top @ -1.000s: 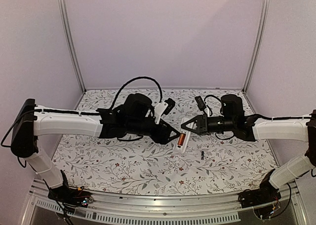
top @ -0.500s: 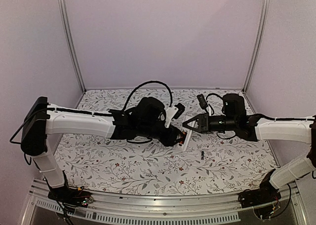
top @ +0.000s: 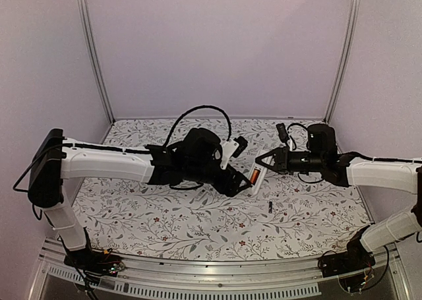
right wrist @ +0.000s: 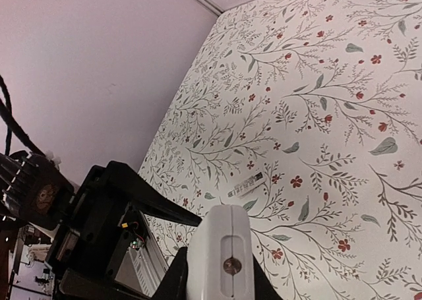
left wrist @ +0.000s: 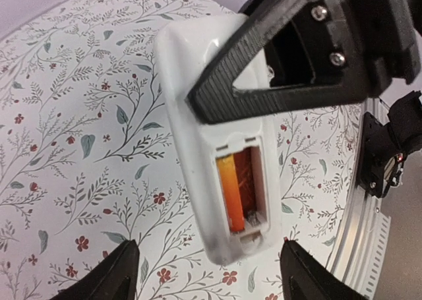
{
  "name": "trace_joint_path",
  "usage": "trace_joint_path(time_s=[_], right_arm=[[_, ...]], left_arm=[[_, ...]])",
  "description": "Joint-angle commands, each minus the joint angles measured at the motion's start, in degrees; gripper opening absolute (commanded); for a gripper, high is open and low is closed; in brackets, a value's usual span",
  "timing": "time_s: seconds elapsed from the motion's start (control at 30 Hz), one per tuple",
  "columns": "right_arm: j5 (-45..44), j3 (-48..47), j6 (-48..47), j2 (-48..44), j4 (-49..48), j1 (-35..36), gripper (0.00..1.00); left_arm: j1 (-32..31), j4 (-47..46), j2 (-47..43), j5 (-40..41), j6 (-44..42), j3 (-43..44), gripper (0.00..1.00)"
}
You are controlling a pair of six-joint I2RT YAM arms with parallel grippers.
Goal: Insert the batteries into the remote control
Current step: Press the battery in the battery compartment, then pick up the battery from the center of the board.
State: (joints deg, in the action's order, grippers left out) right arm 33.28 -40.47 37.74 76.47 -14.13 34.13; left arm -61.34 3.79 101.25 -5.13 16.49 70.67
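My right gripper (top: 262, 164) is shut on the remote control (top: 259, 180) and holds it tilted above the floral table. In the left wrist view, the remote control (left wrist: 191, 122) shows its open battery bay, and the orange-red battery (left wrist: 230, 191) sits in one slot. The slot beside it looks empty. My left gripper (left wrist: 210, 277) is open just short of the remote's near end, with nothing between its fingertips (left wrist: 122, 273). The black battery (top: 270, 206) lies loose on the table. It also shows past the remote control (right wrist: 221, 254) as a pale stick (right wrist: 246, 185) in the right wrist view.
An aluminium rail (left wrist: 359, 214) runs along the table's front edge. Lilac walls enclose the back and sides (top: 217, 43). The left arm's black finger (right wrist: 148, 204) shows close to the left of the remote in the right wrist view.
The remote has shifted right in my right gripper. My left arm has reached further right and followed it.
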Motion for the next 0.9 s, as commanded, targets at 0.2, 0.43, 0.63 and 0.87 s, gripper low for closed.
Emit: trace_joint_path(time_s=[0.2, 0.43, 0.63, 0.87], right_arm=[[-2.4, 6.2, -3.0, -8.5, 9.9, -15.1, 0.00], [-4.1, 7.9, -5.4, -13.2, 17.2, -22.0, 0.00], [-2.7, 9.1, -6.6, -16.5, 19.5, -26.1, 0.00], [-1.3, 9.3, -8.4, -18.9, 21.8, -30.0, 0.00]], left_arm=[[-1.2, -0.6, 5.0, 1.7, -3.7, 3.4, 0.70], [-3.3, 11.0, 17.9, 2.9, -6.5, 19.3, 0.62], [-5.4, 17.6, 27.0, 2.1, -5.9, 29.3, 0.58], [-7.1, 21.5, 33.1, 3.4, -4.1, 35.8, 0.56]])
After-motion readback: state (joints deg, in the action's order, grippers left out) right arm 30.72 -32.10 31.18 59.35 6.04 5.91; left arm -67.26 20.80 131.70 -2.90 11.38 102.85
